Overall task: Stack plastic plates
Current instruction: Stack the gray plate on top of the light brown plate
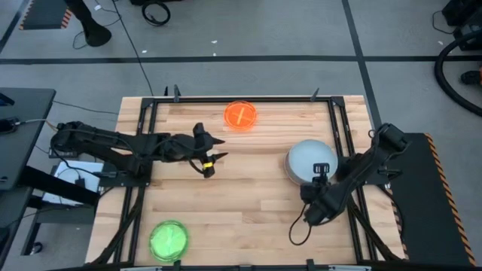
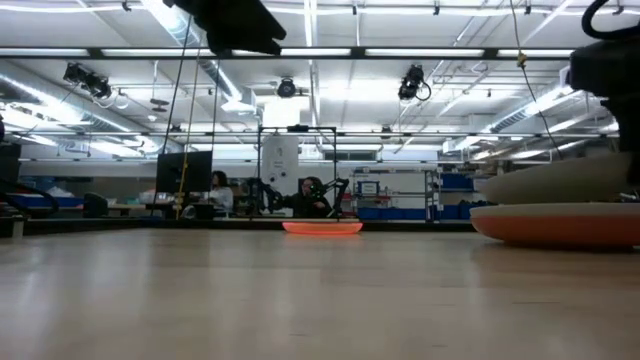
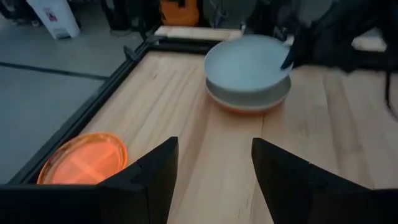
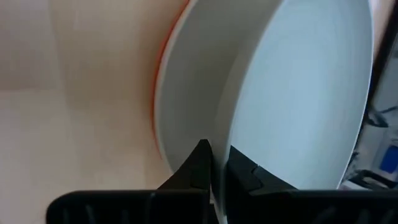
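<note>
A stack of three larger plates stands right of the table's middle: a pale blue plate [image 1: 307,156] on top, an off-white plate [image 4: 186,93] under it and a rust red-orange plate [image 2: 560,226] at the bottom on the wood. My right gripper [image 1: 320,172] is shut on the pale blue plate's near rim. My left gripper [image 1: 211,156] hovers open left of the middle, pointing at the stack [image 3: 249,74]. A small neon orange plate [image 1: 240,115] lies at the far edge. A small neon green plate [image 1: 169,239] lies at the near left. My right gripper [image 4: 216,152] pinches the pale blue plate's rim [image 4: 239,140] between its two fingers, one finger above the rim and one below. It comes from the table's right side. The plate is tilted, its held side raised off the off-white plate.
A black metal frame [image 1: 147,120] runs around the wooden table. The right arm's cable [image 1: 300,229] loops onto the wood near the stack. Bare wood [image 1: 248,203] stretches between the two arms. People sit far off in the room [image 2: 310,195].
</note>
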